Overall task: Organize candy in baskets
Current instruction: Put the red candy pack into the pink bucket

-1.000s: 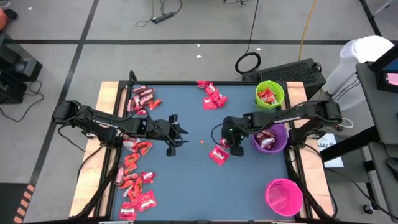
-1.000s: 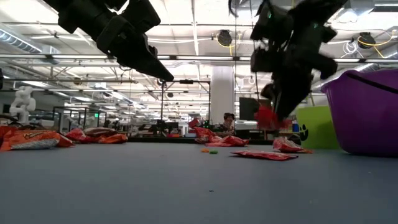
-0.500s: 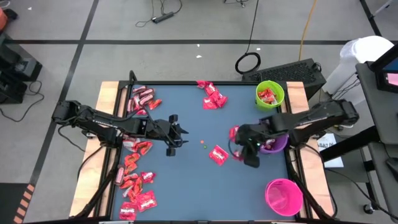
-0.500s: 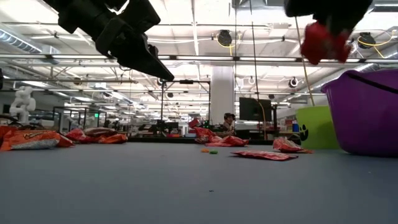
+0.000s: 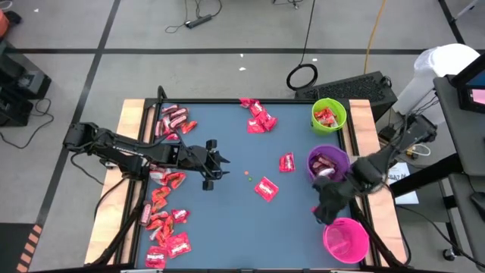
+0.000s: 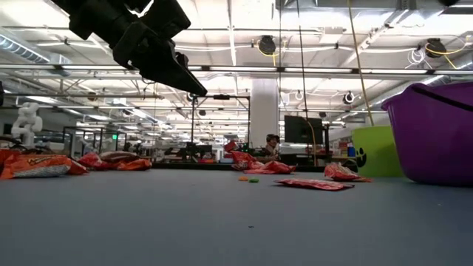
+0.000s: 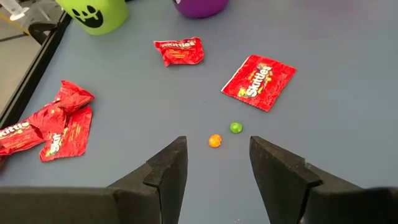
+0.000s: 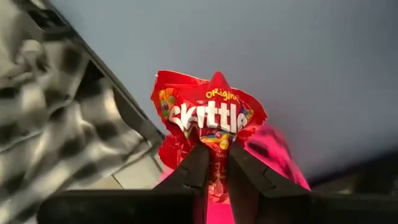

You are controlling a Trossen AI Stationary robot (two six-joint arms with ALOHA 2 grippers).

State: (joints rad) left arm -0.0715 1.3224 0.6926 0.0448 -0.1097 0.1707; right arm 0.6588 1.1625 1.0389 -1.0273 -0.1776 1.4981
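My right gripper [image 5: 318,211] hangs at the near right, just beside the pink basket [image 5: 346,240], shut on a red candy packet [image 8: 208,115]. The pink basket [image 8: 273,155] shows behind that packet. The purple basket [image 5: 329,164] and the green basket [image 5: 329,115] stand along the right edge, each with candy inside. Two packets [image 5: 286,162] [image 5: 265,188] lie flat mid-table. My left gripper [image 5: 216,163] hovers open left of centre, above two loose round dots [image 7: 214,141]. My right gripper pinches the crumpled packet between its two fingers at the packet's lower middle [image 8: 214,149]. The fingers slant downward. The packet is lifted clear of the table, and its printed part fans out beyond the fingertips.
Heaps of red candy lie along the left edge [image 5: 168,120] [image 5: 163,224] and at the far middle [image 5: 258,117]. The blue table [image 5: 227,227] has a raised dark rim. A large black case sits beyond the far right corner.
My right gripper has risen from mid-table beside the purple basket and swung toward the near right, up to the pink basket. It rolled as it went. The packet went with it, lifted clear of the table.
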